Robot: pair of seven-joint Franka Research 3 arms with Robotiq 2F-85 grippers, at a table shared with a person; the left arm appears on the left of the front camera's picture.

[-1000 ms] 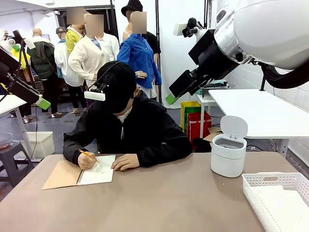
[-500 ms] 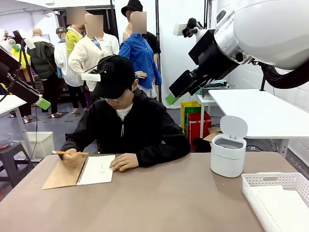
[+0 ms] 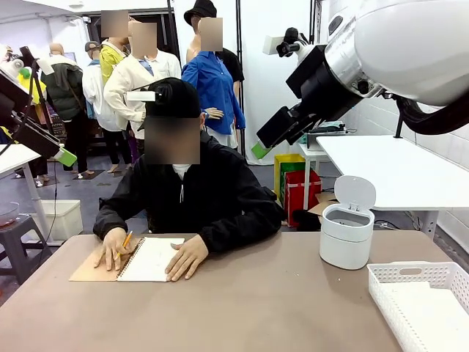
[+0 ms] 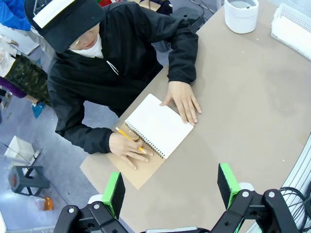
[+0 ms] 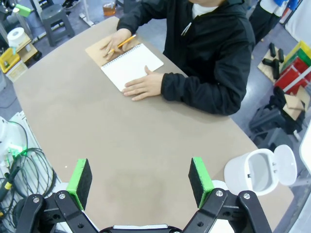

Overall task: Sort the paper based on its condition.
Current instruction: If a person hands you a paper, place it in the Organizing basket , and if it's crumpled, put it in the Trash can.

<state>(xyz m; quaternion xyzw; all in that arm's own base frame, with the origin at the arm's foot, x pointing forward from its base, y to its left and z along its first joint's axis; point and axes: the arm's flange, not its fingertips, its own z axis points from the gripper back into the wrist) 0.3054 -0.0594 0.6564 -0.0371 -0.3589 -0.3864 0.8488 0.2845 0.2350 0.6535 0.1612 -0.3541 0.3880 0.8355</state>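
The left gripper hangs high over the table's left end, its green-padded fingers spread wide with nothing between them. Below it the paper, a thin white sheet, lies as the open page of a tan-covered spiral notebook. The person's flat hand pins it down, and the other hand holds a yellow pencil. The right gripper is raised too, spread and empty. At the right end stand a round white lidded bin and a white plastic basket. Such a sheet is probably light, limp and easily creased, so it is best pinched at a free edge.
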